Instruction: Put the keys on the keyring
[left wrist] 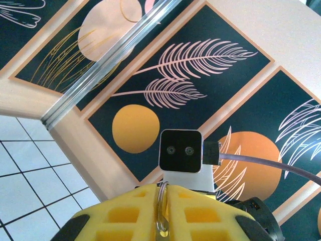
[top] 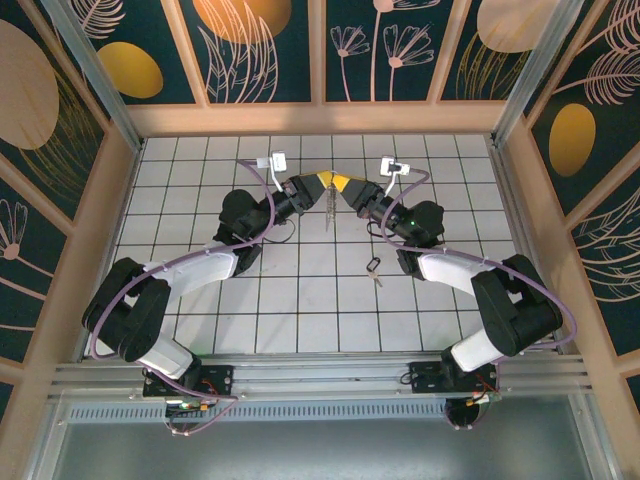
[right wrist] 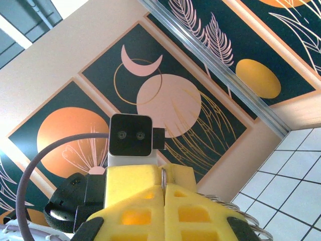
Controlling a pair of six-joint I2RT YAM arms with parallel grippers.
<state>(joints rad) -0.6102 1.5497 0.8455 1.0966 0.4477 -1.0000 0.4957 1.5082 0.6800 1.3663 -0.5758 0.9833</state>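
We are viewing the left gripper (top: 322,183) and the right gripper (top: 346,185) meeting tip to tip over the far middle of the tiled table (top: 300,300). The right is pinching the keyring (top: 329,208) between shut yellow pads; the left is still closing on it. The keyring is showing edge-on as a thin, silvery, jagged line, its long axis running from the fingertips toward the arms' bases. One key (top: 373,267), black-headed, is lying on the tiles beside the right forearm, its blade pointing nearward.

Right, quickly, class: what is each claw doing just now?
Left claw: closing on the keyring.
Right claw: closed, pinching the same keyring.
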